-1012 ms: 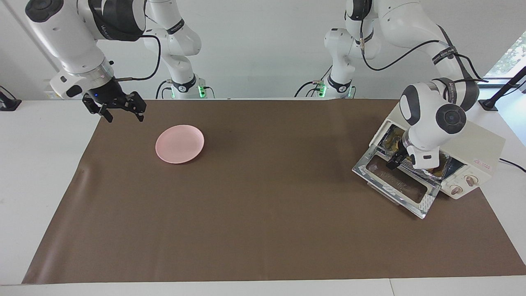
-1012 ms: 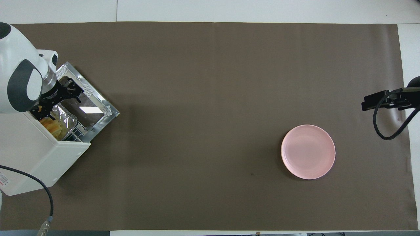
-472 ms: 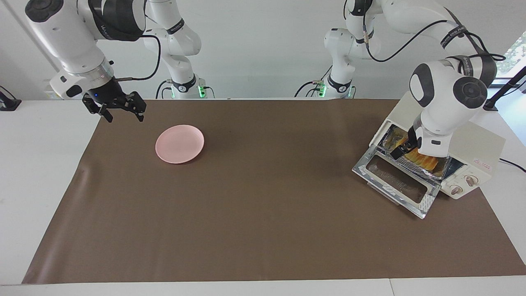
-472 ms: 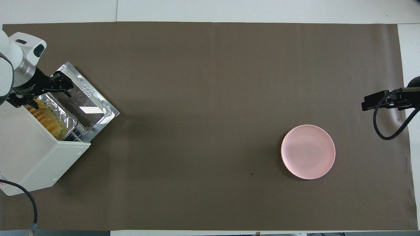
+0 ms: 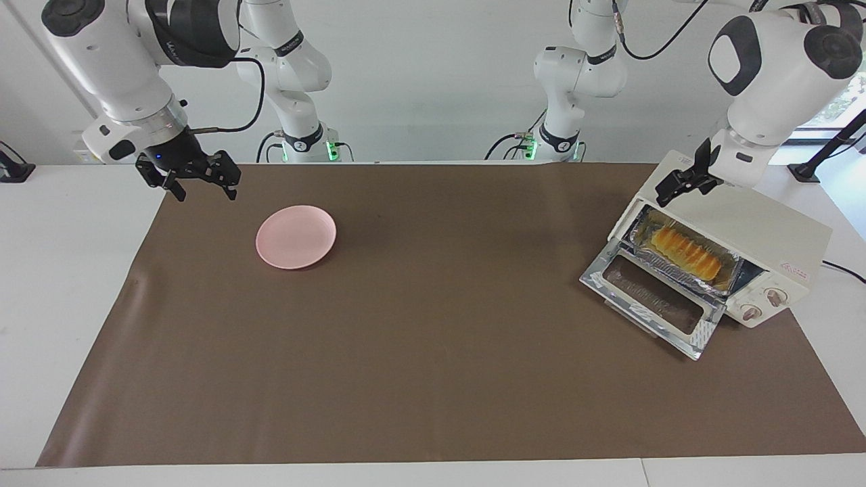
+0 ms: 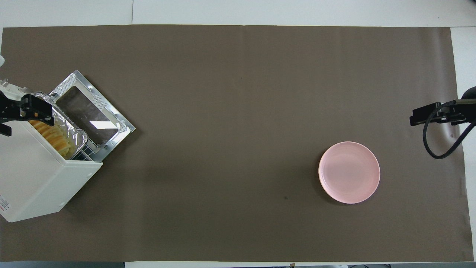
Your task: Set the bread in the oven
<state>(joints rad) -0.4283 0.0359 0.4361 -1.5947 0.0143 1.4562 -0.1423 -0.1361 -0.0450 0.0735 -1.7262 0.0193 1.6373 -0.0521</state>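
The worktop [image 5: 433, 433] carries a brown mat [image 5: 433, 352], and at the left arm's end of it stands the oven [image 5: 764, 230], its glass door [image 5: 649, 294] dropped flat open. Nearer the right arm's end lies an empty pink plate [image 5: 295, 237], well apart from the oven. Inside the oven mouth sits a foil tray [image 5: 680, 260], and the bread [image 5: 685, 253] lies in that tray, so the placing itself looks done. The left claw [image 5: 683, 181] hangs above the oven's top corner with its fingers apart and nothing between them. The right claw [image 5: 188, 177] waits over the mat's edge beside the plate, fingers apart and empty too. By my reading the task is at its closing step: what remains is probably to push the tray fully in and swing the door up, which calls for the left claw to come down under the door's free edge without knocking the tray.
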